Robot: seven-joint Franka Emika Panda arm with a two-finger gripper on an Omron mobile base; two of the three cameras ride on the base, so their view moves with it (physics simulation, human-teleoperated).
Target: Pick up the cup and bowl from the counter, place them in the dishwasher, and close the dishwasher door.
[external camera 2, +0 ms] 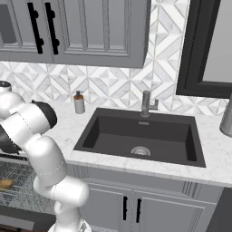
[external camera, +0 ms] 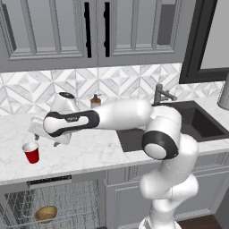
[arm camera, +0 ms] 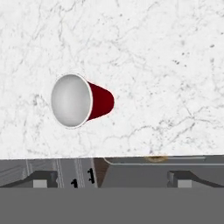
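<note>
a: where's the cup?
b: upright on the counter, near its front edge, well left of the sink. red sides, white rim and inside. seen from the hand camera it's an open mouth with a wedge of red beside it, alone on bare marble.

a: and the gripper?
b: above the counter just right of the cup and a bit behind it, not touching. the two fingertips sit far apart at the bottom of the hand camera with nothing between them, so the jaws are spread wide and empty.

a: the bowl?
b: the bowl is down in the dishwasher, resting in the wire rack, below the counter edge. the right base camera catches a tan sliver of it at the left edge.

a: any writing to read?
b: none i can make out. the soap bottle by the tiled wall has no legible label, and the dishwasher's dark control strip is too small to read.
</note>
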